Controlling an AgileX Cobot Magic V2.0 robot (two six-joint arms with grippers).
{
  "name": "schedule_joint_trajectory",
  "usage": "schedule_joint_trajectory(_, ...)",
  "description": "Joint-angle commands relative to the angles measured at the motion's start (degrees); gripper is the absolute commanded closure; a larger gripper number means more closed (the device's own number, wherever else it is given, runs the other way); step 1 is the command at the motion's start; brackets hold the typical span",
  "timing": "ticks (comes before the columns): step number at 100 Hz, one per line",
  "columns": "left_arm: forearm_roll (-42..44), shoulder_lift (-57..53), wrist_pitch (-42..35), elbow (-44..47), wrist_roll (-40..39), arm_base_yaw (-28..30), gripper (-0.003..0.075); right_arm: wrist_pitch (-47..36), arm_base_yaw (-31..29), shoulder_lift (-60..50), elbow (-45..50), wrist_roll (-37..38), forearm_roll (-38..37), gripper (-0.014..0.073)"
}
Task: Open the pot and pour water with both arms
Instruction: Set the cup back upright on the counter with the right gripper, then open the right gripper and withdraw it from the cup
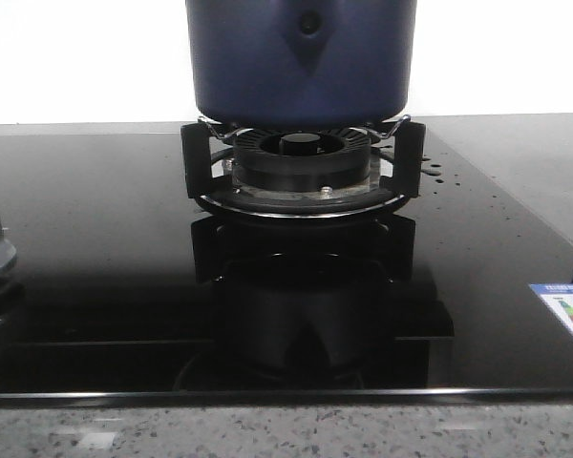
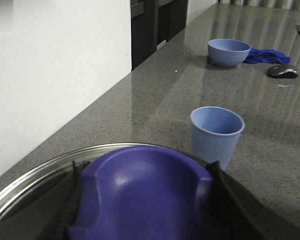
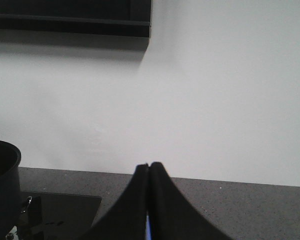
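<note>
**A:** Knob (image 2: 140,195) first, nearest the left wrist camera: whose grip is that?

**B:** The left pincer (image 2: 142,200) is clamped on it, a finger on each side. The lid (image 2: 35,172) is over the pot on the hob. I judge it is still at the pot's mouth.

**A:** And the right pincer (image 3: 149,200)?

**B:** Its fingers are pressed together with nothing held that I can make out. It waits beside the pot (image 1: 301,62), probably ahead of taking the handle.

**A:** Where is the pot?

**B:** On the burner grate (image 1: 401,153) of the black hob (image 1: 95,286), toward the worktop's back edge by the wall. Any water in it is hidden.

**A:** Anything to receive the pour?

**B:** A blue cup (image 2: 216,135) stands just beyond the lid and looks empty. A blue bowl (image 2: 229,51) sits farther along, and the part of its inside in view looks empty.
</note>
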Motion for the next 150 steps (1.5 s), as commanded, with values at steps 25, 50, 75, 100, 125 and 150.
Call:
schedule_joint_trajectory(25,-8.7,2.1,0.8,-2.6,1.9,-0.8,0.0447,5.6,1.2,-7.8,-1.5,-0.1,0.3,0.0659)
schedule_joint_trajectory(50,-8.0,3.1,-1.4,-6.0,1.9,-3.7,0.0447,10.5,1.2,-7.9,-1.5,-0.1,0.6,0.0659)
schedule_joint_trajectory(75,-6.0,5.0,-4.4,-7.2,1.8,-5.7,0.0447,10.5,1.2,-7.9,-1.5,-0.1,1.5,0.0659)
schedule_joint_trajectory(100,-5.5,6.0,-4.6,-7.2,1.2,-5.6,0.0447,11.1,1.2,-7.9,-1.5,-0.1,1.9,0.0659)
schedule_joint_trajectory(125,-0.8,6.0,-6.1,-7.2,-2.2,-5.6,0.0447,11.8,1.2,-7.9,-1.5,-0.1,3.2,0.0659)
schedule_joint_trajectory(150,-0.7,6.1,-9.1,-7.2,-2.5,-5.6,0.0447,12.1,1.2,-7.9,-1.5,-0.1,5.6,0.0659)
